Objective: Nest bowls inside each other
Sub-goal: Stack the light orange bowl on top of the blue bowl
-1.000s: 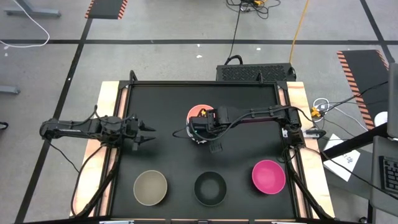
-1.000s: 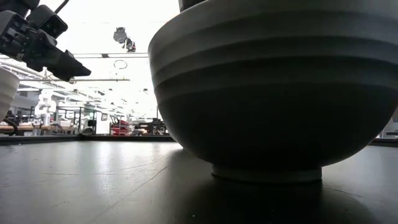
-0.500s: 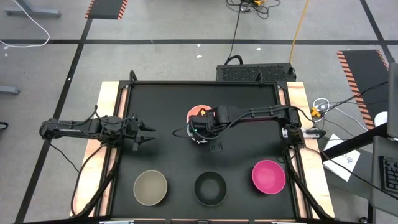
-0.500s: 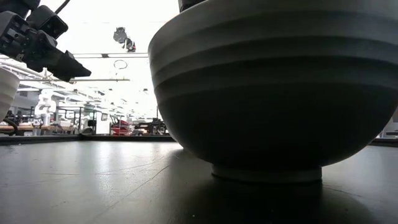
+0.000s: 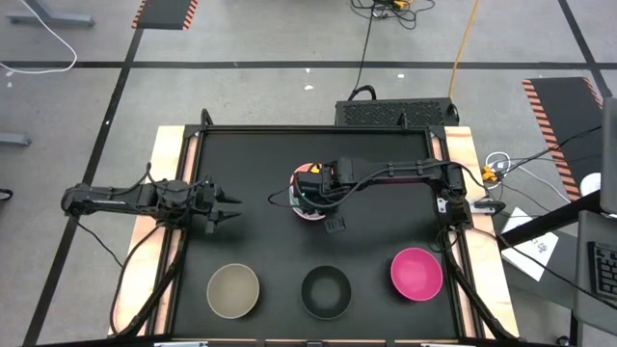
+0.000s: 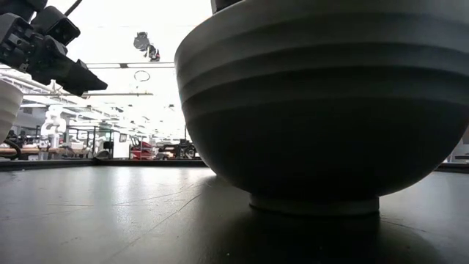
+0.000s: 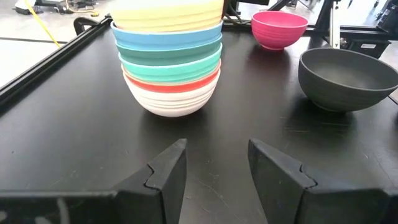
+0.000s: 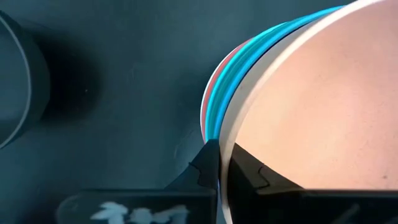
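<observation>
A stack of bowls (image 7: 171,68) stands on its white bottom bowl at the table's middle, with red, turquoise, dark green and blue bowls above it and a pale orange bowl (image 7: 168,12) on top. My right gripper (image 5: 308,189) hangs over the stack (image 5: 307,177), shut on the top bowl. A tan bowl (image 5: 233,290), a black bowl (image 5: 326,291) and a magenta bowl (image 5: 416,273) stand singly along the near edge. My left gripper (image 7: 217,162) waits open at the table's left, pointing at the stack. My right gripper (image 8: 225,165) pinches the top bowl's rim (image 8: 231,140) between its two fingers, one finger (image 8: 208,165) outside the wall and one (image 8: 252,173) inside the hollow. The fingers come from above, pointing steeply down. The bowl sits in the stack.
In the low view the black bowl (image 6: 322,110) fills most of the picture, with the tan bowl's edge (image 6: 6,103) at the left. Bare black tabletop (image 5: 251,173) lies between my left gripper and the stack. Raised frame rails run along the table's sides.
</observation>
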Available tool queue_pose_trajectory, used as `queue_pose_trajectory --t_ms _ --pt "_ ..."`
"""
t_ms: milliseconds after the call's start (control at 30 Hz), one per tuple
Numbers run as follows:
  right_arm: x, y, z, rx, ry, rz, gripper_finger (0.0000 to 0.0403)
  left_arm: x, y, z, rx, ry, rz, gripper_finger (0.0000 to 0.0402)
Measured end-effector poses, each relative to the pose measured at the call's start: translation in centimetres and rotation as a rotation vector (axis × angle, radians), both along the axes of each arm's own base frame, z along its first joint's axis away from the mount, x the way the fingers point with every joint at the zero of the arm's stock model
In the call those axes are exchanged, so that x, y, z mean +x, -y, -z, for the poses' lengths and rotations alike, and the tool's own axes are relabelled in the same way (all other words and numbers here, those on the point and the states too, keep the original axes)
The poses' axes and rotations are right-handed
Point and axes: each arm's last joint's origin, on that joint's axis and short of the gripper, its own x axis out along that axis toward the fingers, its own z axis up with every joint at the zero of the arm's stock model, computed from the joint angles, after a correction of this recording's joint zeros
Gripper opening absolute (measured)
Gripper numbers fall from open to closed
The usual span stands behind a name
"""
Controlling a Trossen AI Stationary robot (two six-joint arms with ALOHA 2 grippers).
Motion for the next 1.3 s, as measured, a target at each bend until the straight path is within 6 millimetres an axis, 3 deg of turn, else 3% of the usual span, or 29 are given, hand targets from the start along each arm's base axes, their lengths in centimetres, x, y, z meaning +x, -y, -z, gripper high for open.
queue_pose_trajectory --t_ms 467,833,1167,1300 --pt "0.1 -0.1 -0.1 0.049 0.010 -0.005 0.0048 0.0 0.0 0.0 0.001 -0.003 0.000 0.0172" --pt "0.6 -0.2 -3.2 0.066 0.142 0.032 0.0116 0.0 0.0 0.1 0.001 -0.007 0.000 0.0172" --pt "0.9 0.8 -3.3 0.061 0.175 0.068 0.0117 0.0 0.0 0.1 0.001 -0.007 0.000 0.0172" --pt "0.9 1.2 -3.3 -0.020 0.175 0.123 0.0115 0.0 0.0 0.1 0.001 -0.008 0.000 0.0172"
